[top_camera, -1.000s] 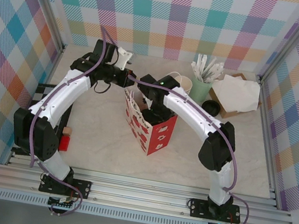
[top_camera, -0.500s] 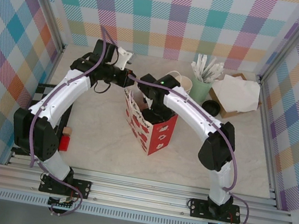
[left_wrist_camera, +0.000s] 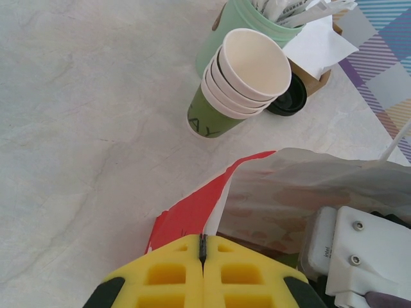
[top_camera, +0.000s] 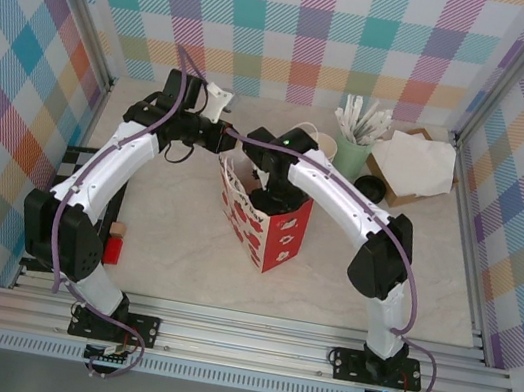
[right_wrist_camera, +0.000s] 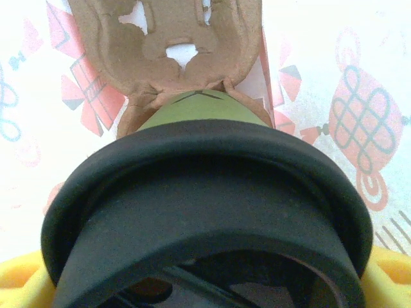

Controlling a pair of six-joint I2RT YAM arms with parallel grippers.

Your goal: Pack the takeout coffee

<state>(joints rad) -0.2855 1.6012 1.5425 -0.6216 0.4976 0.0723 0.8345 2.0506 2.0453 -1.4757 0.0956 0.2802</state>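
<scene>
A red-and-white paper bag (top_camera: 275, 239) stands open at mid-table. My left gripper (top_camera: 231, 141) is shut on its far rim (left_wrist_camera: 218, 204), the yellow fingers (left_wrist_camera: 167, 276) pressed together on the paper. My right gripper (top_camera: 267, 195) reaches down into the bag, shut on the takeout coffee (right_wrist_camera: 205, 192). The cup's black lid spans the space between the yellow fingers (right_wrist_camera: 16, 282), and its dark-green wall (right_wrist_camera: 199, 109) points down at a brown pulp carrier (right_wrist_camera: 167, 38) on the bag's floor. Whether the cup touches the carrier I cannot tell.
Behind the bag stand a stack of white-and-green cups (left_wrist_camera: 247, 77), a mint-green cup of white sticks (top_camera: 353, 153), a loose black lid (top_camera: 370, 187) and a brown box of napkins (top_camera: 419, 168). A small red block (top_camera: 113, 249) lies by the left arm's base.
The right wrist and the bag have shifted very slightly; the left arm has kept still with the rim pinched.
</scene>
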